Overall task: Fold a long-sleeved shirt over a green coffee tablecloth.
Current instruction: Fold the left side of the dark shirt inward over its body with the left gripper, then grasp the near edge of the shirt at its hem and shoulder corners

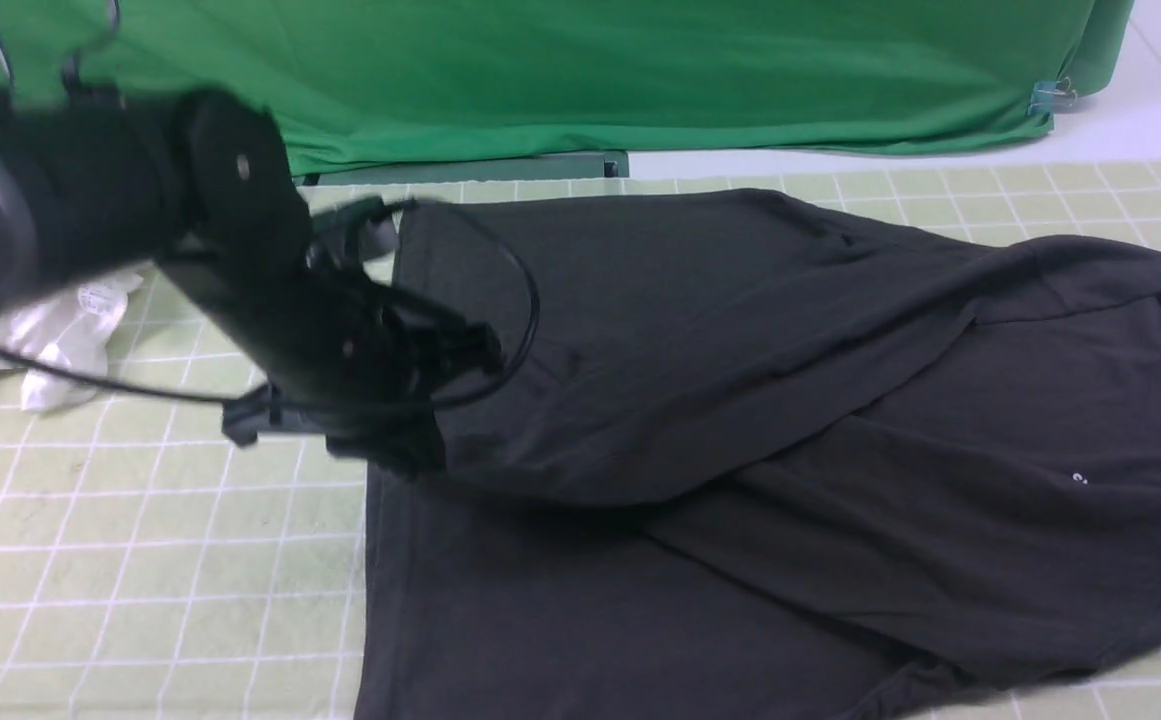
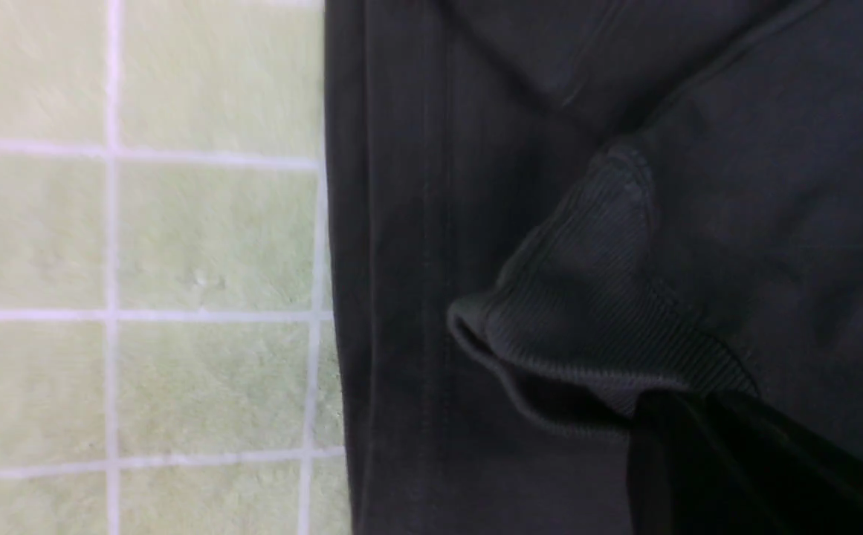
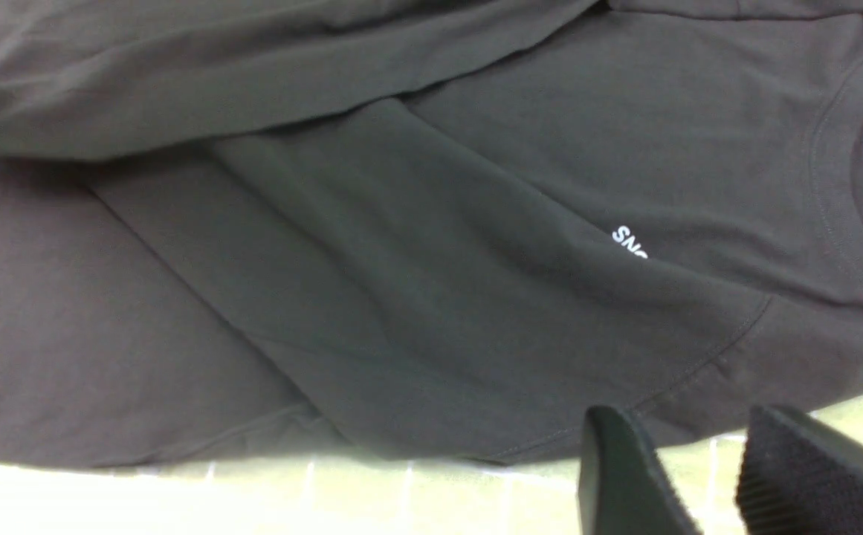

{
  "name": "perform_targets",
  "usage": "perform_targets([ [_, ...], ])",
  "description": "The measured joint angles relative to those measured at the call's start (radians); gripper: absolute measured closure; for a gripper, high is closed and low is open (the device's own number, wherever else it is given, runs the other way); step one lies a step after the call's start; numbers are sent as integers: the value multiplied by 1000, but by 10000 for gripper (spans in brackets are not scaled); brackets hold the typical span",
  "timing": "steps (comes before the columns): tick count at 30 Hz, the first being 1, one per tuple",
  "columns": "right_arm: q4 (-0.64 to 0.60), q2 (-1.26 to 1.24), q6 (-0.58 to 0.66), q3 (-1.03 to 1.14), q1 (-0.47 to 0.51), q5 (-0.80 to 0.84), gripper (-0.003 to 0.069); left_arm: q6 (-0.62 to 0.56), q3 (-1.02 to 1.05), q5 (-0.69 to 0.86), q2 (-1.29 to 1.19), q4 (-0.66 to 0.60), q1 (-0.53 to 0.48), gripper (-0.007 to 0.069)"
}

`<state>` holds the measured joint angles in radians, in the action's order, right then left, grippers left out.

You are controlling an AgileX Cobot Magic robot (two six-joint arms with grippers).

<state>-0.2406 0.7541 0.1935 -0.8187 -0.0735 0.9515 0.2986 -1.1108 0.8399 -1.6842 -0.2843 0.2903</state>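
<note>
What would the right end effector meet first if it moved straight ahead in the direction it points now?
Probably the shirt: the open right end effector points at its dark fabric near the edge, just past the tablecloth. How far above it is unclear.

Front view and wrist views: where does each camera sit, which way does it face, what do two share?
Front view: between the arms, facing forward and down at the long-sleeved shirt on the green coffee tablecloth; the left arm shows.
Left wrist view: on the left arm, facing down at the ribbed cuff, pinched by the left gripper.
Right wrist view: at that wrist, facing down at the chest print; the open right gripper shows.
Shared: front and right wrist both show that print.
</note>
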Motion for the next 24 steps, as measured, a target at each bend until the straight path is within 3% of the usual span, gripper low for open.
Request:
perform_targets([
  [8,0,11,0,0,0,3,421,-29,39,-22,8,-5,0,473],
  [10,0,11,0,0,0,3,421,-33,20,14,24,11,0,377],
  [14,0,11,0,0,0,3,421,-42,-60,123,55,79,0,273],
  [20,0,11,0,0,0,3,421,-114,-128,333,135,100,1,207],
  [24,0,11,0,0,0,3,421,-121,-29,350,215,64,35,212],
])
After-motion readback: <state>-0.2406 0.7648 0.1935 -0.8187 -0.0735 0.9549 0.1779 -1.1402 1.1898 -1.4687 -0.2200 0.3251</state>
